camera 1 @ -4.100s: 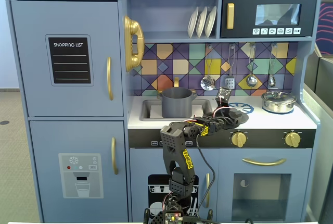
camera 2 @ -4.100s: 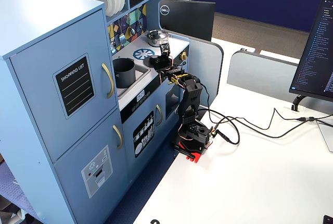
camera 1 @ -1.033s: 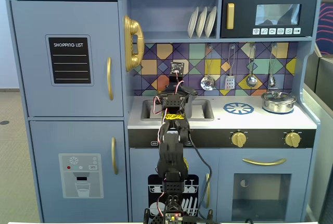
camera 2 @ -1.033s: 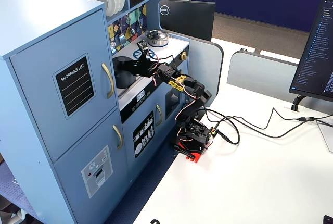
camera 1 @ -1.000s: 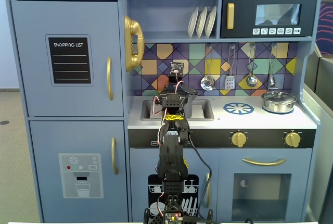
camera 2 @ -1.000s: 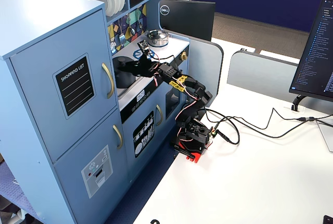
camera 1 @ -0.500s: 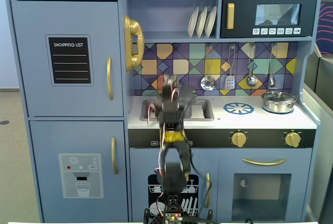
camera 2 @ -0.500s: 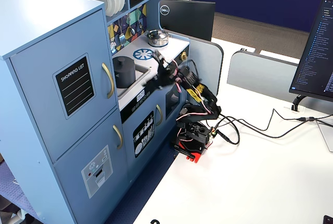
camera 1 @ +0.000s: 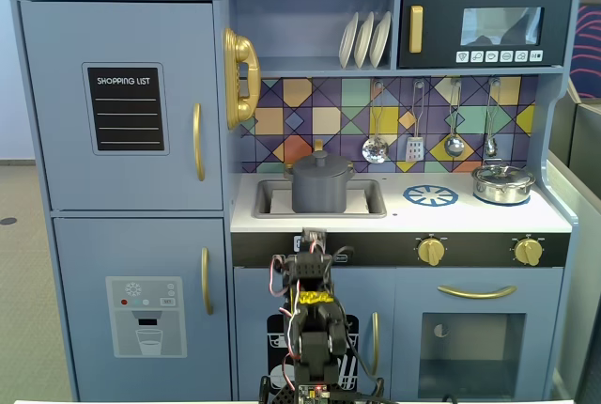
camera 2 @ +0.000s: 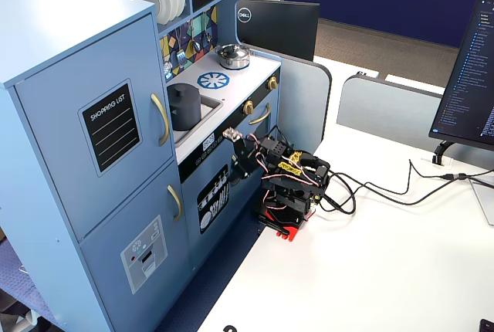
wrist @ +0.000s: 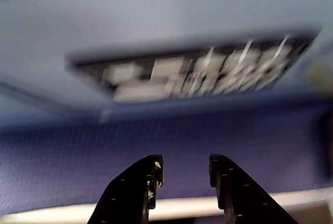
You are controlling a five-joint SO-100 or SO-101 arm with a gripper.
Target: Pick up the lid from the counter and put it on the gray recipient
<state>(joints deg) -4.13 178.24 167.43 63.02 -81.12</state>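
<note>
The flat round matte dark-gray lid (camera 1: 320,163) with its small central knob sits seated on top of the matte dark-gray cylindrical stockpot (camera 1: 322,191), which stands in the recessed sink basin (camera 1: 368,199) of the light-blue toy kitchen (camera 1: 131,263). In a fixed view the same pot (camera 2: 183,106) stands in the sink near the counter's front edge. A smaller shiny silver pot (camera 1: 502,184) rests well apart at the right end of the counter, beside a blue burner ring (camera 1: 430,195). The black two-finger gripper (wrist: 184,174) is folded low in front of the cabinet, fingers parted with a clear gap and holding nothing.
</note>
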